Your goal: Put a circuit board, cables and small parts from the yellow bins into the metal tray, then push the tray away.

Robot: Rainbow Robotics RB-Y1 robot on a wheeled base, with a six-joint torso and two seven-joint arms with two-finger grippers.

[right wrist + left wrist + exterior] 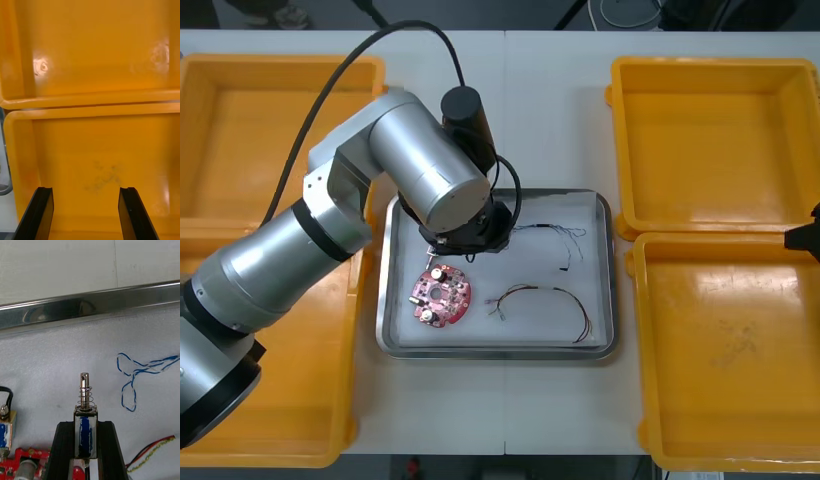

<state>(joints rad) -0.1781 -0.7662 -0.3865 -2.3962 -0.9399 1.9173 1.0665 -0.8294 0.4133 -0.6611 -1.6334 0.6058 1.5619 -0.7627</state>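
**Front view:** the left arm (430,180) is reached over the tray (605,285), which already holds the board (441,296) and cables.

**Right wrist view:** the right end effector (86,210) is spread, empty, above a bin (93,150).

**Left wrist view:** a small metal part (86,401) is pinched by the left end effector (86,427) just over the tray lining. Placing is judged under way; lowering and release are called for.

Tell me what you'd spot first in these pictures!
The big silver left arm reaches over the shiny metal tray, its black pincer shut on a small metal part with a spring and blue wrap. In the tray lie a round red circuit board and a twisted blue and white cable. The right pincer hangs open above a bright yellow bin on the right.
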